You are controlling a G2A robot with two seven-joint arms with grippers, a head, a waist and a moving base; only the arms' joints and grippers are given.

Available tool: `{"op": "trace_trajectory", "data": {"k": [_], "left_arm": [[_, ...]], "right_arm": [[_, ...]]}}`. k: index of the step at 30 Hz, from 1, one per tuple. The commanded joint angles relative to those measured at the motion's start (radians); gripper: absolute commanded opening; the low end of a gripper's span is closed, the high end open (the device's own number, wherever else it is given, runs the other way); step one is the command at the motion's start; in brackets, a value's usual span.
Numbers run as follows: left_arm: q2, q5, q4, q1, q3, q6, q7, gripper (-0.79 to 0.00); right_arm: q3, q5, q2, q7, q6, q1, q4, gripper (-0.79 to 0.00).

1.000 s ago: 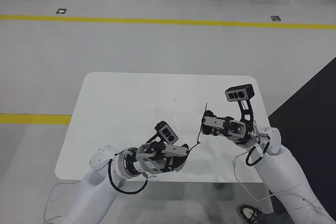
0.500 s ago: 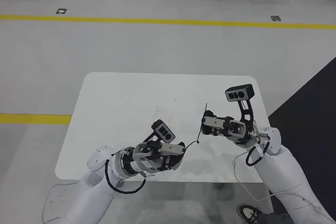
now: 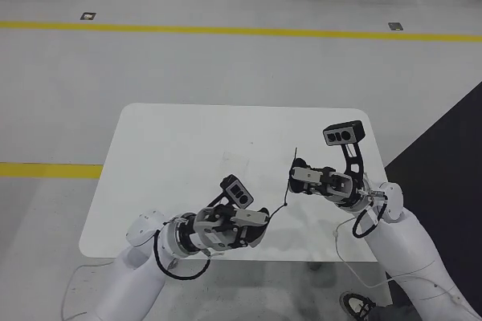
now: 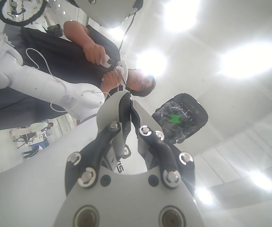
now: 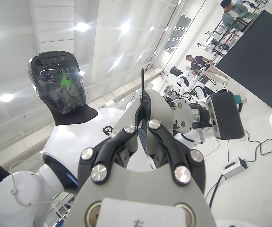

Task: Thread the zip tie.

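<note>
A thin black zip tie (image 3: 295,156) stands nearly upright above the white table (image 3: 185,152), right of its middle. My right gripper (image 3: 293,175) is shut on the strap partway along it; in the right wrist view the strap (image 5: 142,81) sticks out past the closed fingertips of that gripper (image 5: 142,109). The tie's lower part bends toward my left gripper (image 3: 265,215), which is shut on that end near the table's front edge. In the left wrist view the left gripper (image 4: 129,102) is closed, with a long stretch of the black strap running from its fingertips up to the other gripper.
A dark panel (image 3: 466,160) stands beside the table's right side. My left gripper hangs over the front part of the table, close to its front edge, and my right one about midway between front and back. The rest of the tabletop is bare white.
My left gripper shifted slightly left and then came back right, still holding the tie's lower end. The right gripper and the upper strap have stayed put.
</note>
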Motion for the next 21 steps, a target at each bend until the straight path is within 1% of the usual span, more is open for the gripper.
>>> {"op": "trace_trajectory", "data": {"k": [1,21], "left_arm": [[0.000,0.002,0.001,-0.003,0.003,0.005,0.001,-0.785],[-0.006,0.013,0.031,-0.037,0.022,0.027,0.048,-0.785]], "right_arm": [[0.000,0.000,0.000,0.000,0.000,0.000,0.000,-0.785],[0.000,0.000,0.000,0.000,0.000,0.000,0.000,-0.785]]}}
